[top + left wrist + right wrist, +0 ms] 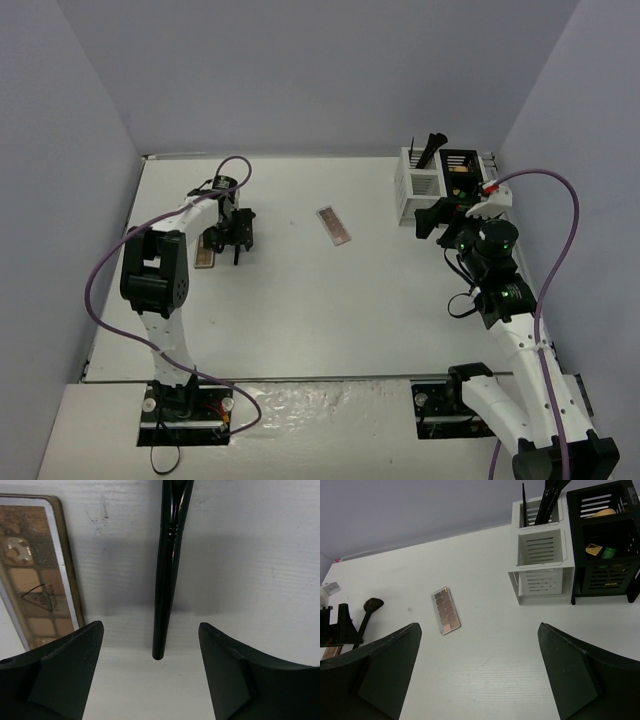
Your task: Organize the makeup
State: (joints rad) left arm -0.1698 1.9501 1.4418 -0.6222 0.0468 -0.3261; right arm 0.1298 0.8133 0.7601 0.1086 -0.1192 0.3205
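L gripper [150, 628] spread, straddling brush [167, 570] handle, no contact; palette [35, 580] beside. R gripper [479, 627] spread, empty, by white box [540, 555].

A palette [445, 611] lies well left of the white organizer [540, 587] holding brushes [547, 500]

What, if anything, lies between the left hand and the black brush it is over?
Nothing visible. The left hand hangs open, a finger on either side of the brush handle, only bare table between. The palette lies off to one side, apart from the brush, close by one finger.
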